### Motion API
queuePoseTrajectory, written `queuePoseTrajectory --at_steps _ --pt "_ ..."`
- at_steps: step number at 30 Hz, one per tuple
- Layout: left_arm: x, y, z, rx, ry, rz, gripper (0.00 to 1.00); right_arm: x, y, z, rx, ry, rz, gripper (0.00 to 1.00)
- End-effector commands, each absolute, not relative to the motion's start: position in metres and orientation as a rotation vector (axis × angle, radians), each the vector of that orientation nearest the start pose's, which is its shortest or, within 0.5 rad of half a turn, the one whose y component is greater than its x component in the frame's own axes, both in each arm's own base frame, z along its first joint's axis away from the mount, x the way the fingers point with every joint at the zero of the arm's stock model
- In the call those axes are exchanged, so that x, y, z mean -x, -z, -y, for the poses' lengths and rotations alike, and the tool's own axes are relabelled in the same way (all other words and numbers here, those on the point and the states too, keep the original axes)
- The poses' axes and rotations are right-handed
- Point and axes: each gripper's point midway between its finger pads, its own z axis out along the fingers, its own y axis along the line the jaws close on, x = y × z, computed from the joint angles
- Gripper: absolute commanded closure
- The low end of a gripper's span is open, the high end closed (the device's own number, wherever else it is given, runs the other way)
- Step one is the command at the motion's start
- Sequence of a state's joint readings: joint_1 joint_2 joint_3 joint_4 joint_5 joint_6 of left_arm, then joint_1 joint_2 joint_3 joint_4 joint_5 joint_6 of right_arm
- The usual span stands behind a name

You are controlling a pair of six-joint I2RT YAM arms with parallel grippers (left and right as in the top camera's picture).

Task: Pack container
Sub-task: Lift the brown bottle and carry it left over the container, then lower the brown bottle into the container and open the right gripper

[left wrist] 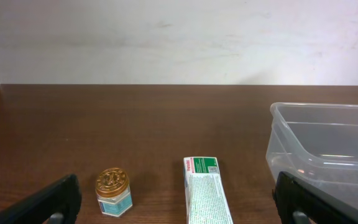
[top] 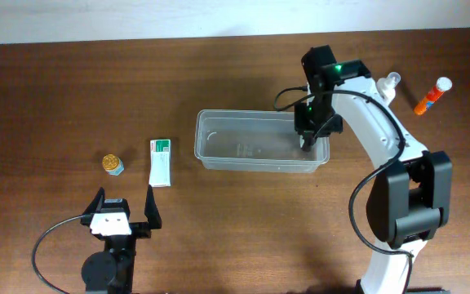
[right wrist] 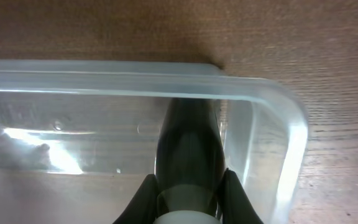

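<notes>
While the right gripper (top: 308,139) holds a dark rounded object (right wrist: 188,143) inside the clear plastic container (top: 243,166), a gold-lidded jar (top: 113,163) lies unpacked, left gripper (top: 125,201) wide.

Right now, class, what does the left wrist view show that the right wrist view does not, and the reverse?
Left wrist only: a gold-lidded jar and a white and green box lying on the table beside the container, framed by the open left gripper. Right wrist only: the right gripper shut on a dark item, held inside the container near a rounded corner. Both: the clear container and the brown wooden table.
</notes>
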State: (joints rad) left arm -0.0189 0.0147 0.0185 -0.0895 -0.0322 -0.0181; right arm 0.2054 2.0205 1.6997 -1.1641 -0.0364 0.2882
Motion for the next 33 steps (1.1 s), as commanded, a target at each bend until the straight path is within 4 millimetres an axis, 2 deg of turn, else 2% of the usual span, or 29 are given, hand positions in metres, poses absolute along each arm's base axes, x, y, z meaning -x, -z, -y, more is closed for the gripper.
queuePoseTrajectory --at_steps 1,5,9,12,18,23,33 --pt "-0.246 -0.157 0.0 0.009 -0.001 -1.653 0.01 -0.395 -0.082 -0.094 -0.14 -0.115 -3.055 0.87" --pt "-0.246 -0.157 0.0 0.009 -0.001 -1.653 0.01 -0.393 -0.074 -0.093 -0.141 -0.114 -3.059 0.87" --pt "-0.246 -0.157 0.0 0.009 -0.001 -1.653 0.01 -0.394 -0.073 -0.093 -0.142 -0.115 -3.053 0.86" --pt "-0.246 -0.157 0.0 0.009 -0.001 -1.653 0.01 -0.397 -0.074 -0.093 -0.141 -0.118 -3.043 0.64" --pt "-0.246 -0.157 0.0 0.009 -0.001 -1.653 0.01 -0.401 -0.077 -0.093 -0.124 -0.117 -3.027 0.62" --pt "-0.246 -0.157 0.0 0.009 -0.001 -1.653 0.01 -0.41 -0.093 -0.091 -0.123 -0.119 -2.998 0.62" --pt "-0.246 -0.157 0.0 0.009 -0.001 -1.653 0.01 -0.422 -0.146 -0.076 -0.085 -0.024 -2.942 0.62"
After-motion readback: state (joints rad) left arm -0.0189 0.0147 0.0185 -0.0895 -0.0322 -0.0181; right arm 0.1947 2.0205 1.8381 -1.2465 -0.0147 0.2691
